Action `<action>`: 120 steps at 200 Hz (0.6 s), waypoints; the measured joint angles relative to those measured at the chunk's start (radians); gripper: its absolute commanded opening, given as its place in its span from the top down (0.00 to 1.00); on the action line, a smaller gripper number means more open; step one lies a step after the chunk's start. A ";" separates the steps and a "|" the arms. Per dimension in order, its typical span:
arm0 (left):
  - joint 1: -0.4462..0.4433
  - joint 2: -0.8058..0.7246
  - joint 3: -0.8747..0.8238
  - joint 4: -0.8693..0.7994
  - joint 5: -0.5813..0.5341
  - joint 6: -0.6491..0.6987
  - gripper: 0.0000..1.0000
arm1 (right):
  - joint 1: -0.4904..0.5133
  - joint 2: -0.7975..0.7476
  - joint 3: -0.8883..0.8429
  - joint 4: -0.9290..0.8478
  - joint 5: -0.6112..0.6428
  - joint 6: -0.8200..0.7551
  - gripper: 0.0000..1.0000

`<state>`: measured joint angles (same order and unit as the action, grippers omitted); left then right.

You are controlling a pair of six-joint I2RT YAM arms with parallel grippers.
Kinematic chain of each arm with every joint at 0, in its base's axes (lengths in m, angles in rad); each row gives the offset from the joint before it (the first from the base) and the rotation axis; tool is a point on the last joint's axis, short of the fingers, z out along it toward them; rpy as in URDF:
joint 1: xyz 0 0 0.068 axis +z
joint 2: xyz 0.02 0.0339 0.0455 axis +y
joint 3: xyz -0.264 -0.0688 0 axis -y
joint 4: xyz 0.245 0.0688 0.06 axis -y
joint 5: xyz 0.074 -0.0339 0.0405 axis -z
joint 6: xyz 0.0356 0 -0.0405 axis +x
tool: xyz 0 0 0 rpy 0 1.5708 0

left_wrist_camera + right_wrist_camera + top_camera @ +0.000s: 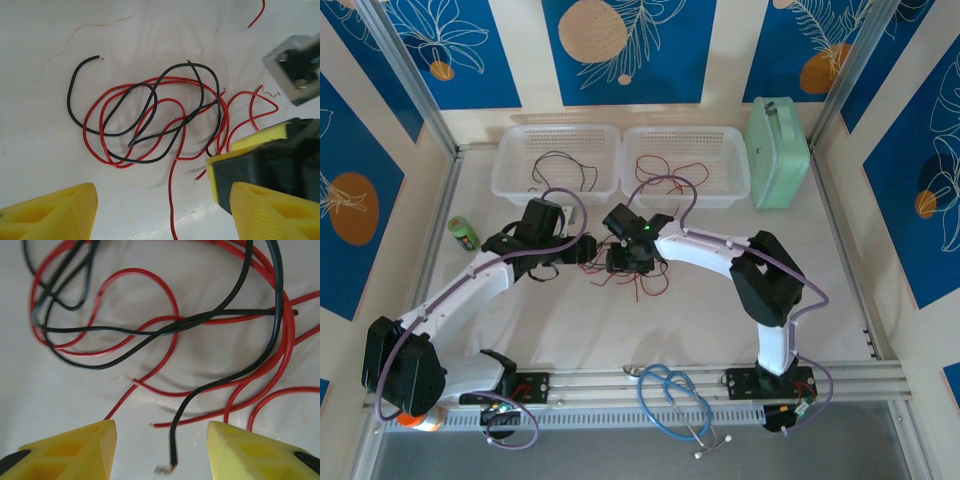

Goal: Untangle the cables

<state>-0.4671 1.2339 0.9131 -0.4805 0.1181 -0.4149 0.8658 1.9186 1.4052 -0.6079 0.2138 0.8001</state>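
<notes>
The cables [150, 115] are thin red and black wires, looped over one another in a loose tangle on the white table [720, 330]. In the top view the tangle [638, 278] lies between the two arms. My left gripper [165, 215] is open just short of the tangle, with one red strand running down between its fingers. My right gripper [162, 450] is open over the same wires, and a black wire end [172, 455] lies loose between its yellow fingers. A finger [250, 172] of the right gripper reaches in at the right of the left wrist view. In the top view the left gripper [578, 250] and right gripper [625, 262] sit close together.
Two white baskets stand at the back: the left one [510, 180] holds black wires, the right one [735, 185] red wires. A mint case [778, 150] stands at the back right, a green can [463, 233] at the left. A blue stethoscope [672, 400] lies on the near rail.
</notes>
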 measured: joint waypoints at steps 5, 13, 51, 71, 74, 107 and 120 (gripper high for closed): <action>0.000 0.000 -0.001 0.000 0.000 0.000 0.30 | 0.000 0.012 0.009 -0.007 0.006 -0.004 0.51; 0.000 0.000 -0.002 0.000 0.000 0.000 0.30 | 0.001 0.024 0.019 -0.014 0.014 -0.008 0.52; 0.000 0.000 -0.003 0.000 0.000 0.000 0.30 | 0.005 0.038 0.054 -0.037 0.034 -0.034 0.72; 0.000 0.000 -0.003 0.000 0.000 0.000 0.30 | 0.006 0.038 0.062 -0.037 0.039 -0.039 0.87; 0.000 0.000 -0.003 0.000 0.000 0.000 0.30 | 0.006 0.038 0.062 -0.037 0.040 -0.031 0.89; 0.000 0.000 -0.003 0.000 0.000 0.000 0.30 | 0.006 0.038 0.062 -0.044 0.044 -0.032 1.00; 0.000 0.000 -0.003 0.000 0.000 0.000 0.30 | 0.006 0.037 0.062 -0.048 0.045 -0.037 1.00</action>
<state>-0.4671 1.2335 0.9104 -0.4801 0.1181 -0.4145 0.8722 1.9560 1.4670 -0.6556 0.2584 0.7635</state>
